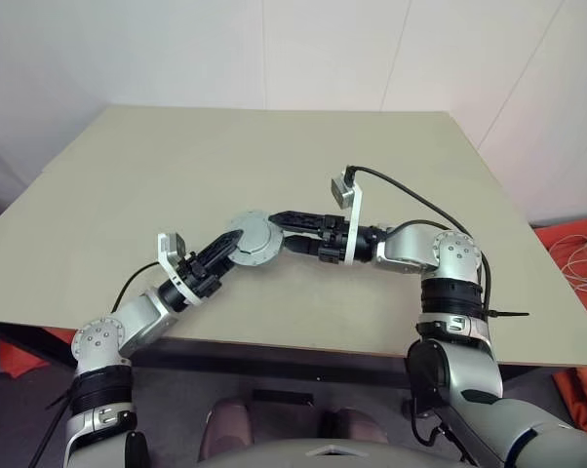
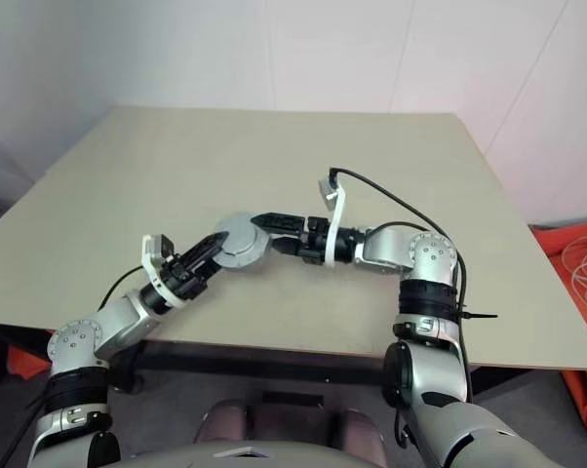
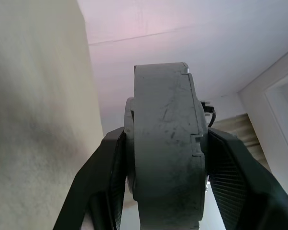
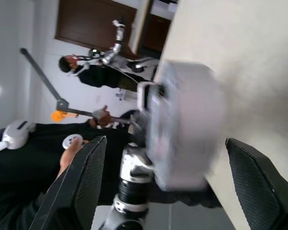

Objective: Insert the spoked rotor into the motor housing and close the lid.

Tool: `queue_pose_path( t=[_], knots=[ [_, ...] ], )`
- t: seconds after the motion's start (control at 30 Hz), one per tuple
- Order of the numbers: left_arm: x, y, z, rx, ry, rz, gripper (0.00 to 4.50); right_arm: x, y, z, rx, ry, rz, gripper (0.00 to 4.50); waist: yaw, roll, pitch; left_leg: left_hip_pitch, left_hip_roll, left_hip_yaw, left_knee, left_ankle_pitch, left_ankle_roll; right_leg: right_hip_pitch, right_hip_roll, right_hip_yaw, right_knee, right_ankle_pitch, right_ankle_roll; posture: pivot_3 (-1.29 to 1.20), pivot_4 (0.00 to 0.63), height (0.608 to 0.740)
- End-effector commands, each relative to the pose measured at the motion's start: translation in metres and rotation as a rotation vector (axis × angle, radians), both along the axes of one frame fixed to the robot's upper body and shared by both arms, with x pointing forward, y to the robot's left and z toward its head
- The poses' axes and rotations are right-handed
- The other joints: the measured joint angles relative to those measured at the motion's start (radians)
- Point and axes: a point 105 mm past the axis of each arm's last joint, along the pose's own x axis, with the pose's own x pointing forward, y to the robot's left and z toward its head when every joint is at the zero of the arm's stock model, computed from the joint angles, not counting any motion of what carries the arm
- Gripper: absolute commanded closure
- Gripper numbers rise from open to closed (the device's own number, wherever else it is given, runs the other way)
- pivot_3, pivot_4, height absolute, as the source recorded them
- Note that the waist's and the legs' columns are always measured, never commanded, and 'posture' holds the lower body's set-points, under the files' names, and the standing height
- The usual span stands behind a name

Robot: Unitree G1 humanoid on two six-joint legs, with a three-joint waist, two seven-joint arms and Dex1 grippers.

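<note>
1. motor housing [image 1: 254, 241], lid on, held above the table [image 1: 128, 175] between both arms; flat face up toward the head camera.
2. left gripper [image 1: 221, 252] clamps its rim edge-on.
3. right gripper [image 1: 284, 222] spread wide beside it, not gripping.

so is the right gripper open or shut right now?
Open. In the right wrist view the right gripper has its fingers spread wide, clear of the grey motor housing that the left gripper holds.

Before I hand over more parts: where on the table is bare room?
Bare: the whole far half of the table and both side margins. Crowded: the near middle, where the left gripper holds the motor housing with the right gripper open beside it.
</note>
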Motion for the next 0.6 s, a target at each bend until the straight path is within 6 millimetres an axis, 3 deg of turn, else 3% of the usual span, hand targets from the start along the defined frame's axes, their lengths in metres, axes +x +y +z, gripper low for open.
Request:
queue_pose_path(
  t=[0.03,0.17,0.4,0.6],
  knots=[
    [0.014,0.028,0.017,0.046,-0.082,0.176,2.43,0.003,-0.011,-0.006,-0.088,-0.015,-0.03,0.0,-0.001,0.0,0.0,0.0,0.0,0.0,0.0,0.0,0.0,0.0,0.0,0.0,0.0,0.0,0.0,0.0,0.0,0.74],
    [0.032,0.056,0.02,0.078,-0.067,0.394,2.43,0.007,-0.026,-0.017,-0.211,-0.041,-0.061,0.0,-0.001,0.0,0.0,-0.001,0.0,0.0,0.002,0.0,0.0,0.001,0.0,0.0,0.0,0.0,0.001,0.0,0.0,0.74],
    [0.075,0.12,0.027,0.117,0.066,0.874,2.43,0.012,-0.031,-0.003,-0.293,-0.186,-0.044,0.0,0.006,-0.004,0.0,-0.001,0.0,-0.001,0.006,0.0,0.0,0.004,0.0,0.0,-0.001,0.0,0.001,0.0,0.0,0.74],
    [0.094,0.14,0.029,0.063,0.157,1.012,2.43,0.01,-0.028,0.008,-0.323,-0.287,-0.011,0.0,0.011,-0.006,0.0,-0.002,0.0,-0.002,0.007,-0.001,0.002,0.003,0.0,0.0,-0.001,0.003,0.004,0.0,0.0,0.74]
  ],
)
